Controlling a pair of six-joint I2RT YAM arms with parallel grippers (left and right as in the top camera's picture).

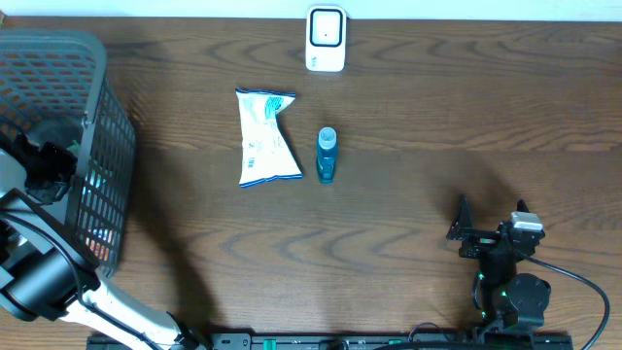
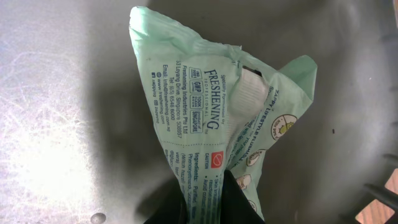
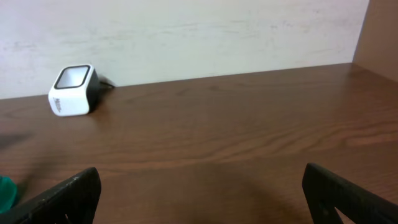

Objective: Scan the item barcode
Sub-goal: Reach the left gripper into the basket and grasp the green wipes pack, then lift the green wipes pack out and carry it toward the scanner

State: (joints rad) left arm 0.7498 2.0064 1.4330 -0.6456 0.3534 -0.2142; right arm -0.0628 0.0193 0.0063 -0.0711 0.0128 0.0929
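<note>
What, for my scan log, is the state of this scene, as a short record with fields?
left claw: shut on the green Freshening wipes packet, inside the grey mesh basket
right claw: open, empty, over the table
barcode scanner: white, at the table's far edge, nothing near it
loose items: white-and-blue packet lying flat, blue bottle beside it, not touching
scan: not yet done

The left arm [image 1: 44, 282] has black joints and a white link. The right arm [image 1: 510, 292] and right gripper [image 3: 200, 174] are black, with green lights and a cable [image 1: 581, 278].
</note>
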